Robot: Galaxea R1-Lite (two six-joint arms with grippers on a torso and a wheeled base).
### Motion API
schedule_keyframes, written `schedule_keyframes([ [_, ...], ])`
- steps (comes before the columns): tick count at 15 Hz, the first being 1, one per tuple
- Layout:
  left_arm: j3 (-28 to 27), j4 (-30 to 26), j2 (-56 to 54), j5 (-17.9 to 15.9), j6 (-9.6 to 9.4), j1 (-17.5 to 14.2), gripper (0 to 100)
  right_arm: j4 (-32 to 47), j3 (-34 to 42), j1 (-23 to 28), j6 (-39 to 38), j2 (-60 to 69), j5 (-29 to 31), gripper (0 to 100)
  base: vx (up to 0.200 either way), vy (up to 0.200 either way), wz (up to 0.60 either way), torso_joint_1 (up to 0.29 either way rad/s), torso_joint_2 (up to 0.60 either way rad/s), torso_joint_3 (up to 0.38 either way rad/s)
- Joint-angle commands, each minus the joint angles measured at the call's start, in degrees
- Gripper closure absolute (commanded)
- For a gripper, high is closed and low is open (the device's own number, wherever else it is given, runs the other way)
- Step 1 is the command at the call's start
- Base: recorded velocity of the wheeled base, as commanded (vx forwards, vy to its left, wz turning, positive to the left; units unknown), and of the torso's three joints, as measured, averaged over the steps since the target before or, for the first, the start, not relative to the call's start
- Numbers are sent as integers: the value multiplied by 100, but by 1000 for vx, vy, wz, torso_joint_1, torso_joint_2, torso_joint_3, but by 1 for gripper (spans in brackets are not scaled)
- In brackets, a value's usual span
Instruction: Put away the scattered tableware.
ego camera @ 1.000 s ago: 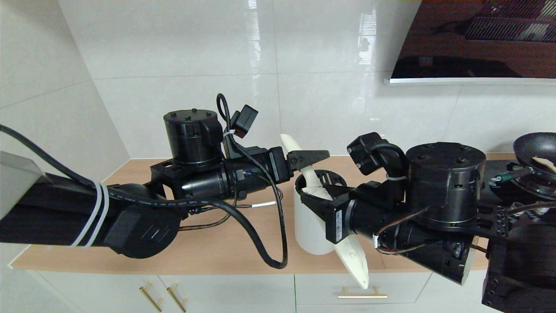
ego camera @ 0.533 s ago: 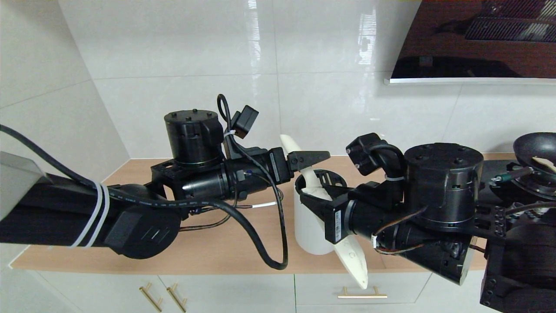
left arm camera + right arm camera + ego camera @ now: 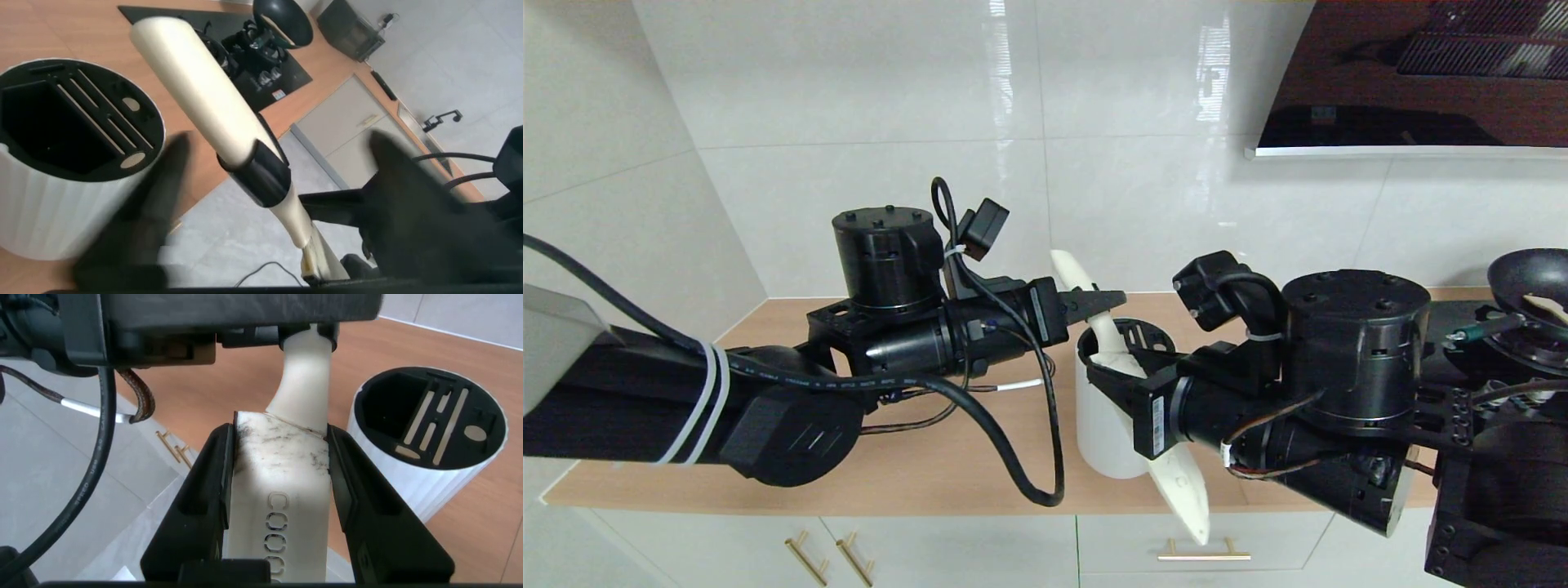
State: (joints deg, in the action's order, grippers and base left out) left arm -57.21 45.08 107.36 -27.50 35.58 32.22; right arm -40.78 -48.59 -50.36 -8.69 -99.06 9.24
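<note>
Cabinet fronts (image 3: 947, 547) with brass pulls, set below the counter edge. Knife in a white sheath, held tilted in the air just in front of and above the holder, with the blade lowest and nearest. Raised characters are moulded into the sheath, and smudges are seen above them. Right gripper (image 3: 282, 437): clamped on the sheath; a printed white label (image 3: 1161, 416) is carried behind its fingers. Utensil holder (image 3: 1103, 433), white, with a black slotted insert, stood on the wooden counter (image 3: 947, 457). Left gripper (image 3: 1098, 300): fingers spread either side of the knife's handle, clear of it. Hob (image 3: 286, 77) with dark pan (image 3: 1527, 273), far right.
</note>
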Motion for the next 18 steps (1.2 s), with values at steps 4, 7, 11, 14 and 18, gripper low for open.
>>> schedule_keyframes([
  [4, -1, 9, -5, -1, 1, 4, 100, 0, -10, 0, -1, -8, -1, 100, 0, 0, 0, 0, 0, 0],
  [7, -1, 9, 4, -1, 10, 12, 100, 0, -10, 0, 8, -8, 16, 100, 0, 0, 0, 0, 0, 0],
  [11, -1, 18, -22, -1, 10, 4, 100, 0, -1, 0, 8, -8, 52, 0, 0, 0, 0, 0, 0, 0],
  [14, -1, 97, -49, 17, 10, 4, 100, -9, 8, 0, -10, 27, 60, 0, 0, 0, 0, 0, 0, 0],
  [18, -9, 379, -49, 386, -8, -14, 100, -159, 8, 263, 8, 458, 201, 0, 0, 0, 0, 0, 0, 0],
])
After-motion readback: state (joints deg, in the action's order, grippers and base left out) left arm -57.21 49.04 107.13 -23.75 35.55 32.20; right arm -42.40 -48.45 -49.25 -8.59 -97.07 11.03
